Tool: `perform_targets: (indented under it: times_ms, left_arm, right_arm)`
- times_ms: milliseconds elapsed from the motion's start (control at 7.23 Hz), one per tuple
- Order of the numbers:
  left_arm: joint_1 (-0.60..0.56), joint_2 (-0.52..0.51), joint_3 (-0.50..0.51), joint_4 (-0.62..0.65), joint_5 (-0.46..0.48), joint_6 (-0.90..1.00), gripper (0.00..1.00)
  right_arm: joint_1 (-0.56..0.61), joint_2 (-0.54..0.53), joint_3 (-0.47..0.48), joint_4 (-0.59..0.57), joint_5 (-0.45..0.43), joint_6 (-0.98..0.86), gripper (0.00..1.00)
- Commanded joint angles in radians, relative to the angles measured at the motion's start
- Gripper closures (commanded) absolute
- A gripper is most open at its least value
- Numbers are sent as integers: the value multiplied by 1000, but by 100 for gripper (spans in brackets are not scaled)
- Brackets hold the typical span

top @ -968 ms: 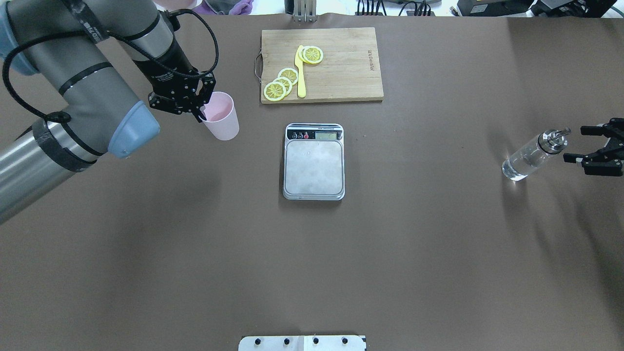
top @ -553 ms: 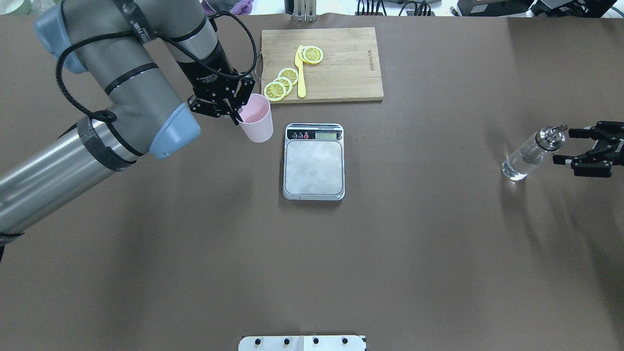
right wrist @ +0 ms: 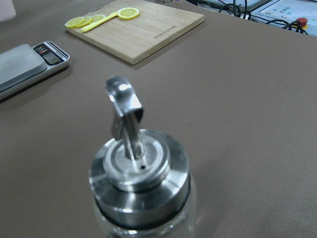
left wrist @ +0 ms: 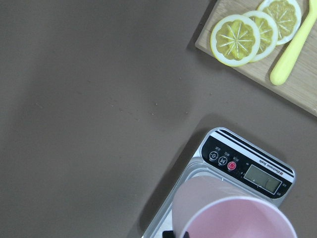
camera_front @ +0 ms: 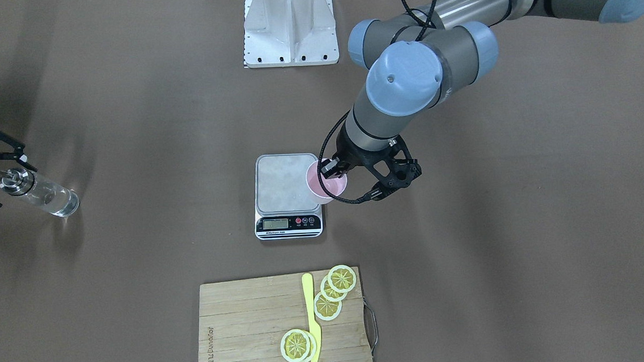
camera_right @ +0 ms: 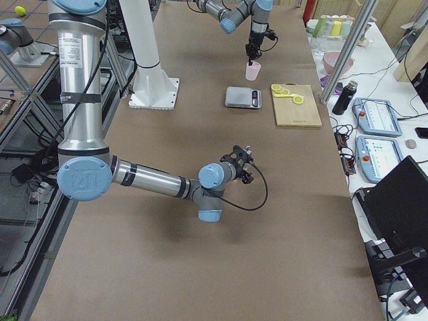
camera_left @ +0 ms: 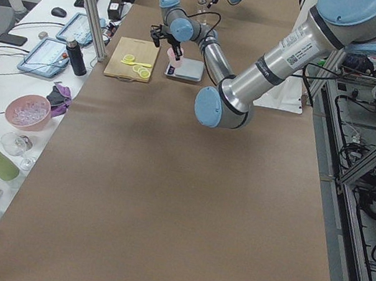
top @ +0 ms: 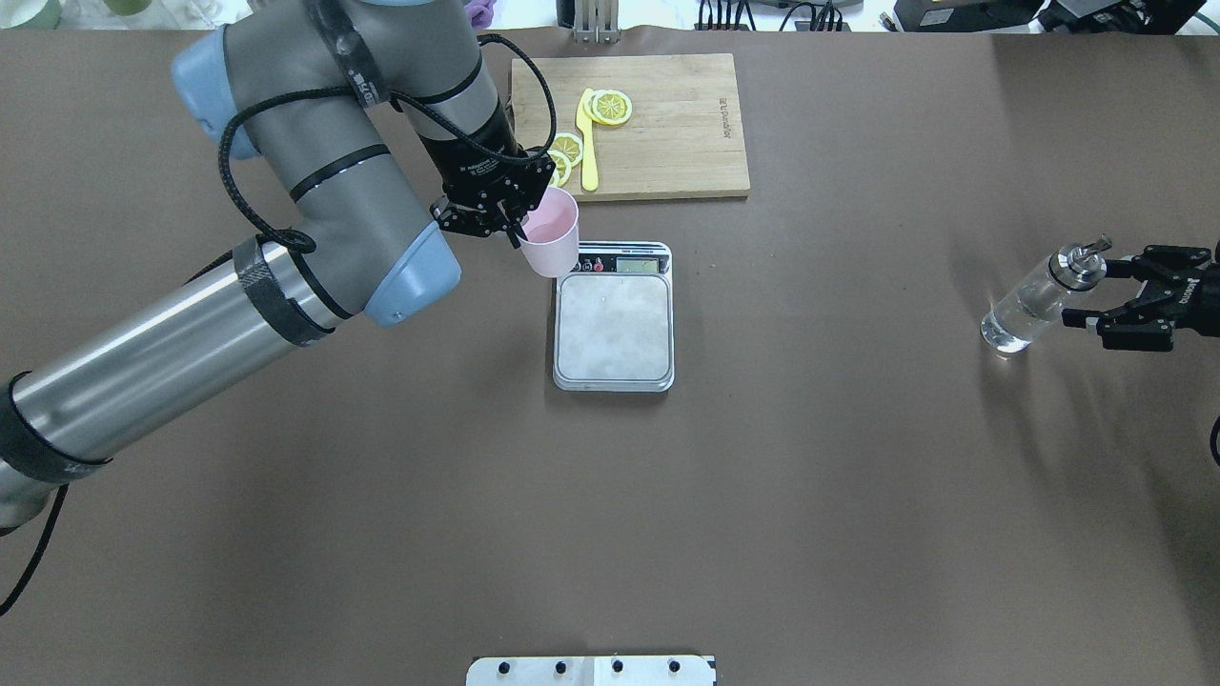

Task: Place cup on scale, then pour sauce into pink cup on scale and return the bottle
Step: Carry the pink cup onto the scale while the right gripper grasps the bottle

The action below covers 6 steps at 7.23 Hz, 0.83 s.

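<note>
My left gripper (top: 522, 221) is shut on the rim of the pale pink cup (top: 551, 233) and holds it above the table, over the scale's far left corner. The scale (top: 614, 319) has a bare grey platform. In the front-facing view the cup (camera_front: 326, 182) overlaps the edge of the scale (camera_front: 285, 183). In the left wrist view the cup (left wrist: 233, 213) hangs over the scale (left wrist: 247, 166). The clear bottle (top: 1034, 300) stands at the far right. My right gripper (top: 1091, 293) is open, its fingers on either side of the silver spout (right wrist: 124, 106).
A wooden cutting board (top: 629, 124) with lemon slices (top: 610, 107) and a yellow knife (top: 588, 143) lies just behind the scale. The robot's base plate (top: 591, 670) is at the near edge.
My left arm has carried the cup to the right, from the table's left part to the scale's corner. My right gripper has moved in closer around the bottle's top.
</note>
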Motion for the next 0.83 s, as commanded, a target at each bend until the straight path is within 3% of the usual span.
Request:
perform_targets:
  times_ms: [0,277,691]
  left_arm:
    - [20,-34,19,-3,44,-45,100]
    - [61,-94,95,-26,47,-68,100]
    - [100,-94,109,-52,78,-69,100]
  right_arm:
    - [-24,1,0,6,1,16,0]
    - [-45,1,11,15,4,42,0]
    - [-56,11,4,37,-19,43,0]
